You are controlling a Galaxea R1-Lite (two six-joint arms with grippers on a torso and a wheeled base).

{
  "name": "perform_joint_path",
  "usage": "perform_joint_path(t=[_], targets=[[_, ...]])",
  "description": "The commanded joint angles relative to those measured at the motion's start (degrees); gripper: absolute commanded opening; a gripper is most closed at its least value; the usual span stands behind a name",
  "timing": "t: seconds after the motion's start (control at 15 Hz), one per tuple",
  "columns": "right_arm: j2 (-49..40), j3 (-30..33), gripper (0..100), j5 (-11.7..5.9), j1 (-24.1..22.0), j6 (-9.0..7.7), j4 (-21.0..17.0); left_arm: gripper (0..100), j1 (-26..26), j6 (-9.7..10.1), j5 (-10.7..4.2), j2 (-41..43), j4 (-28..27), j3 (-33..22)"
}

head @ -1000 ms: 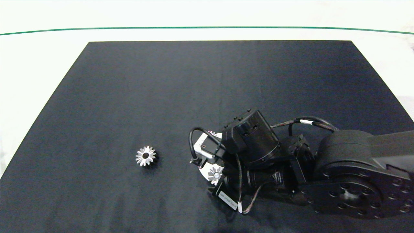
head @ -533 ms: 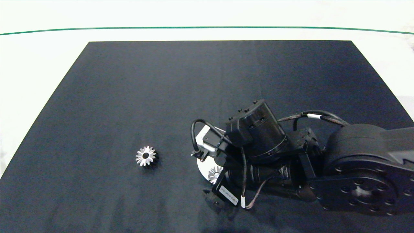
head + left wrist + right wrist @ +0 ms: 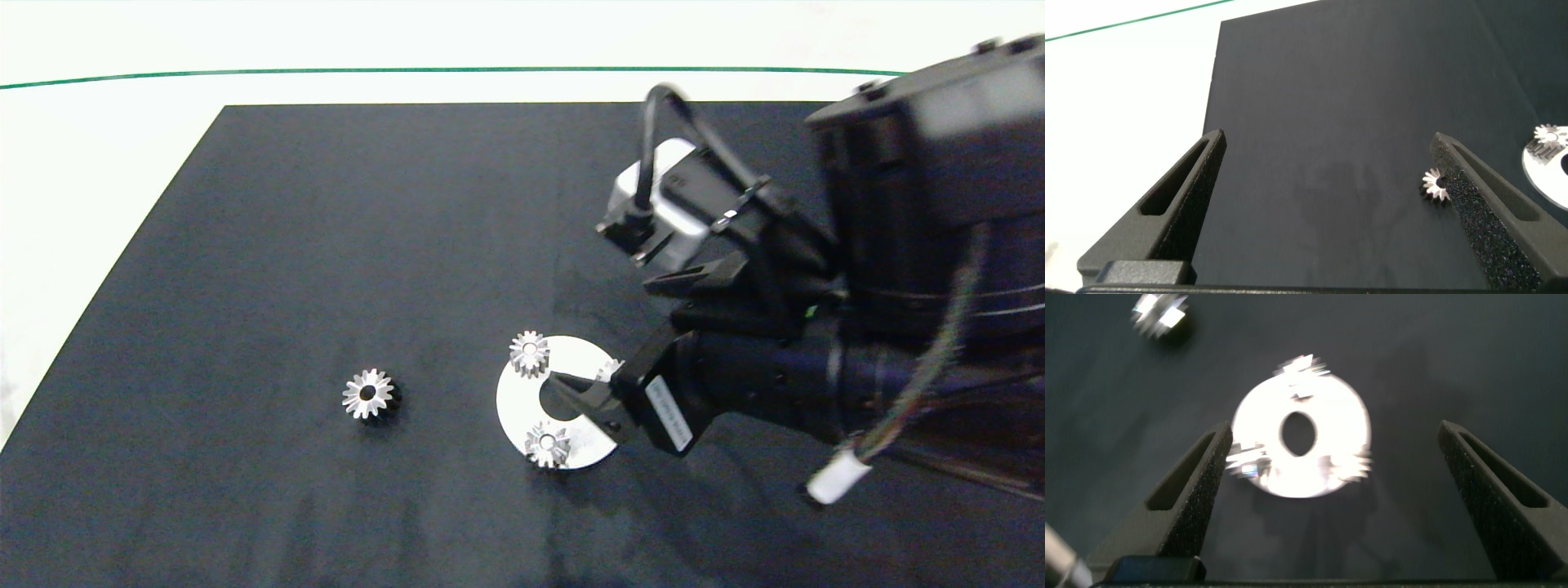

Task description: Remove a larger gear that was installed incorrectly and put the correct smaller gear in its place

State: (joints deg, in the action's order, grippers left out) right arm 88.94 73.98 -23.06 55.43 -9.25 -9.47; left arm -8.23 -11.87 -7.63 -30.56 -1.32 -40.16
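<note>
The larger gear (image 3: 368, 394), star-faced and the widest, lies loose on the black mat left of a silvery disc (image 3: 516, 400); it also shows in the left wrist view (image 3: 1436, 186) and, blurred, in the right wrist view (image 3: 1159, 314). The smaller gear (image 3: 547, 445), also star-faced, sits on the disc's near rim. A short-toothed gear (image 3: 529, 353) sits on the far rim, and another gear (image 3: 608, 369) is half hidden. My right gripper (image 3: 584, 392) hangs open high above the disc (image 3: 1331, 469), holding nothing. My left gripper (image 3: 1327, 137) is open over bare mat, outside the head view.
The black mat (image 3: 326, 245) covers most of the white table, whose bare top (image 3: 82, 204) shows at the left and back. The raised right arm (image 3: 898, 245) hides the mat's right side. The disc's edge (image 3: 1545, 167) shows in the left wrist view.
My right arm has lifted off the disc and pulled back to the right, uncovering the disc and the gears on it. The loose gear has not moved.
</note>
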Motion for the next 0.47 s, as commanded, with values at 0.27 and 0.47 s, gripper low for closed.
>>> perform_joint_path(t=[0.27,0.47], targets=[[-18.19,0.02,100,-3.04,-15.09,-0.42,-0.20,100,9.81,0.27,-0.10,0.50,-0.09,0.61],[-27.95,-2.18,100,-4.27,-27.92,-0.42,-0.37,100,15.17,1.68,-0.10,2.52,-0.62,1.13]])
